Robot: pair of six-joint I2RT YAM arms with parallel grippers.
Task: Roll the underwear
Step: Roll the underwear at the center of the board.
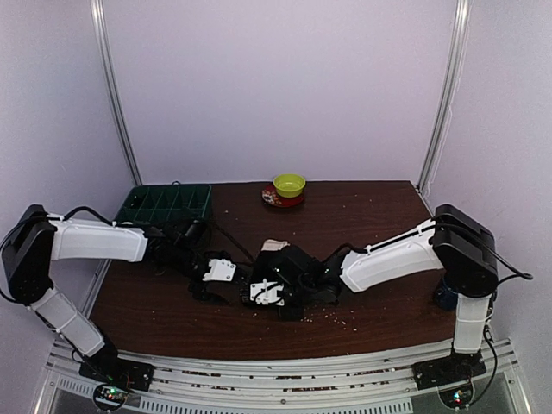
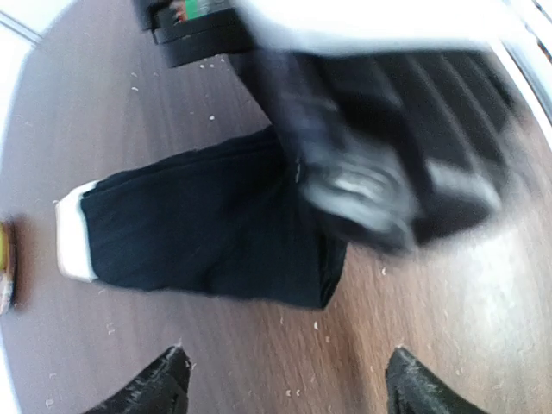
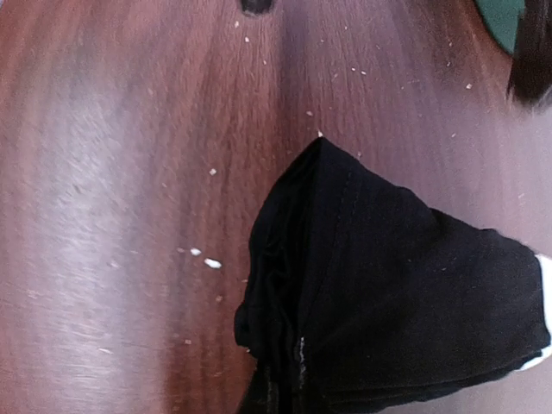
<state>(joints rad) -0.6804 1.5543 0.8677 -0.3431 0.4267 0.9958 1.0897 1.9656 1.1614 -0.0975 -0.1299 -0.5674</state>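
The plain black underwear [image 1: 289,261] with one white band [image 1: 274,245] lies on the brown table [image 1: 371,216] at its middle. My left gripper [image 1: 233,276] is open and empty just left of it. In the left wrist view its fingertips [image 2: 164,384] stand wide apart over bare wood, short of the underwear [image 2: 207,228]. My right gripper [image 1: 276,296] is at the garment's near end. In the right wrist view the black fabric [image 3: 388,285] bunches into the jaws [image 3: 280,401] at the bottom edge, so it is shut on the cloth. The strapped garment does not show.
A green compartment tray [image 1: 168,205] stands at the back left. A yellow-green bowl [image 1: 289,184] sits at the back middle on a red dish [image 1: 272,198]. Small white crumbs [image 3: 207,259] are scattered on the wood. My right gripper body [image 2: 379,190] shows blurred in the left wrist view.
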